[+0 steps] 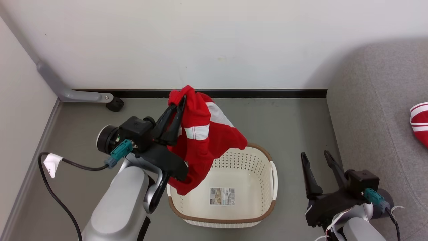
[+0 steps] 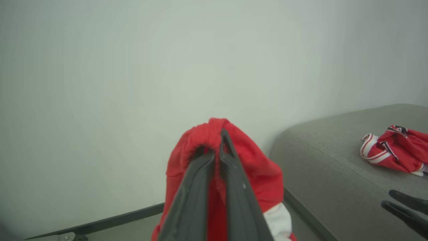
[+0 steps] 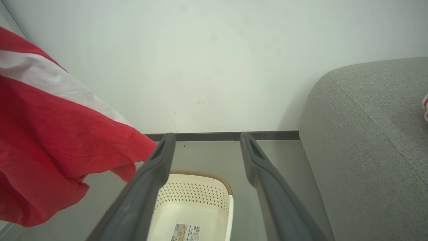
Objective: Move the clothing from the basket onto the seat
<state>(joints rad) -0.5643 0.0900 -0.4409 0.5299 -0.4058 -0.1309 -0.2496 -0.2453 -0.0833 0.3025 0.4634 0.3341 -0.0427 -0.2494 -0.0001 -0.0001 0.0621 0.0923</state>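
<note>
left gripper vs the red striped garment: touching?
Touching. Left wrist view shows the left gripper closed on a bunched fold of the red garment; head view shows the cloth hanging from it.

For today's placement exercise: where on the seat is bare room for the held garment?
Free: the grey seat between its rounded edge beside the wall and the red jersey. Crowded: the jersey's patch; the right gripper stands open beside the seat's edge.
</note>
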